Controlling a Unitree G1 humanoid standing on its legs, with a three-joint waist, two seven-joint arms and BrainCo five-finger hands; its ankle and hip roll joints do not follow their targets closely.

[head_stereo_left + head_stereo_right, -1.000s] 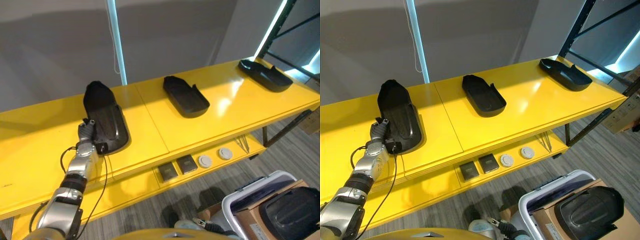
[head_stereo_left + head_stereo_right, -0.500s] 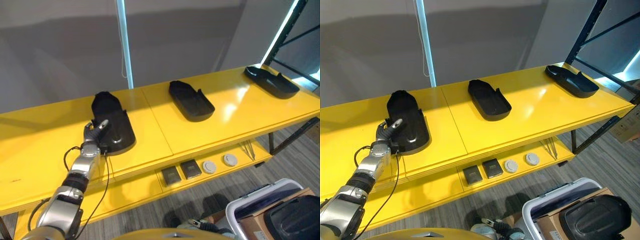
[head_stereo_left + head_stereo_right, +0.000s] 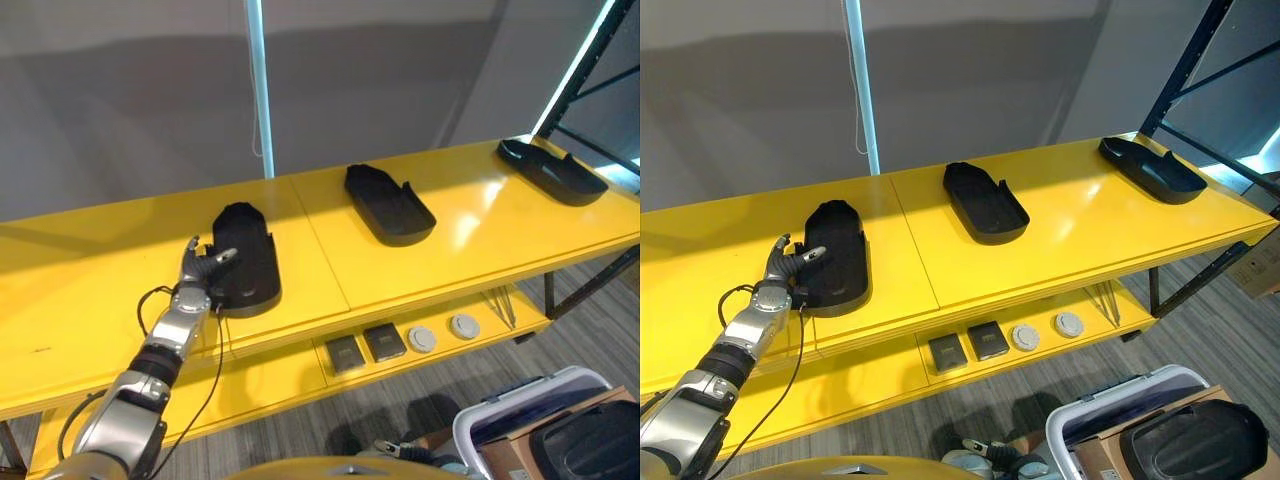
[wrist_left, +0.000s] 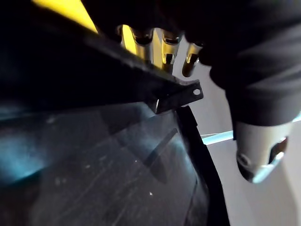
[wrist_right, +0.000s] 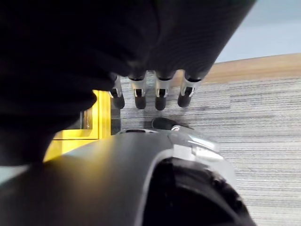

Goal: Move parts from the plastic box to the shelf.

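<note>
Three black moulded parts lie on the yellow shelf [image 3: 310, 245]: one on the left [image 3: 245, 262], one in the middle [image 3: 390, 205] and one at the far right end [image 3: 555, 172]. My left hand [image 3: 200, 275] rests at the left part's near-left edge, open, with its fingers [image 4: 162, 47] spread and holding nothing. In the left wrist view the part's dark surface [image 4: 94, 165] lies right under the hand. The white-rimmed plastic box [image 3: 500, 412] stands on the floor at the lower right, with another black part [image 3: 590, 440] in it. My right hand [image 5: 155, 92] hangs open over the carpet.
The lower shelf holds two dark square pieces [image 3: 345, 353] and two grey round discs [image 3: 422, 339]. A cardboard box [image 3: 510, 450] sits inside the plastic box. A light-blue pole [image 3: 262, 90] rises behind the shelf, and a dark rack frame [image 3: 585, 70] stands at the right.
The camera has moved, which shifts the whole picture. My left hand has uncurled from the left part's near edge, and its fingers are now spread beside it.
</note>
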